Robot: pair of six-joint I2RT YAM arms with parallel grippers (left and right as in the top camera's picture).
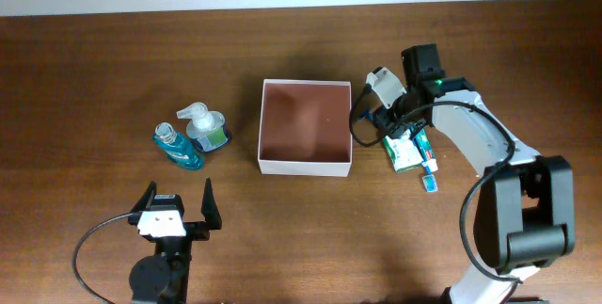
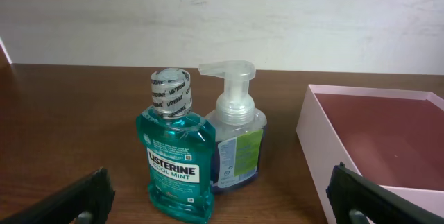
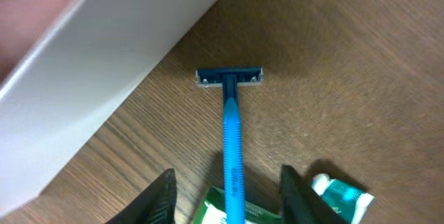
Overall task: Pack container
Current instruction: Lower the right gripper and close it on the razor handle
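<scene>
The container (image 1: 303, 166) is a square shallow box with white walls and a reddish-brown inside, and nothing in it. It also shows in the left wrist view (image 2: 316, 134) and the right wrist view (image 3: 90, 78). A blue razor (image 3: 231, 123) lies by its right wall, handle resting on a green box (image 1: 406, 156). My right gripper (image 1: 388, 132) is open, its fingers (image 3: 233, 197) on either side of the razor handle without touching it. A teal mouthwash bottle (image 1: 178, 148) and a pump bottle (image 1: 206, 131) stand left of the container. My left gripper (image 1: 177, 208) is open and empty in front of them.
A toothpaste tube (image 1: 429, 168) lies right of the green box and shows in the right wrist view (image 3: 345, 196). The mouthwash bottle (image 2: 177, 154) and the pump bottle (image 2: 236, 137) touch each other. A pale wall runs along the table's far edge.
</scene>
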